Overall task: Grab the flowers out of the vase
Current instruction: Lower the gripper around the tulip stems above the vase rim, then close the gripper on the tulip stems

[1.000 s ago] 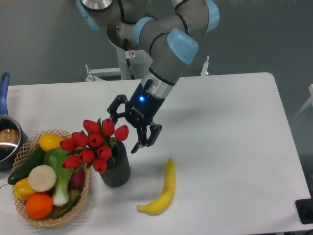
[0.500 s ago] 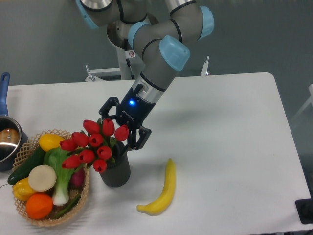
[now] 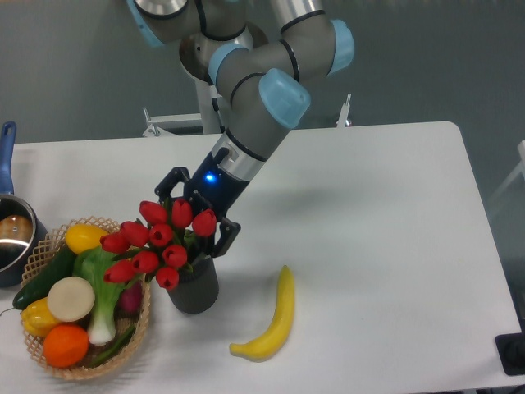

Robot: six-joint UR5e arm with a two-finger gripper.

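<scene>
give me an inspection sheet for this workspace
surface: white table, mostly bare on its right half
job's things: flowers, red tulips, standing in the dark grey vase, leaning left over the basket
clutter: wicker basket of vegetables and fruit at front left; banana lying right of the vase; metal pot with blue handle at the left edge
grippers: gripper open, right behind the tulip heads, fingers either side of the bunch's back; contact cannot be told
cables: a black cable along the arm
surroundings: grey wall behind; arm's base post beyond the table's far edge; dark object at bottom right corner, unclear
</scene>
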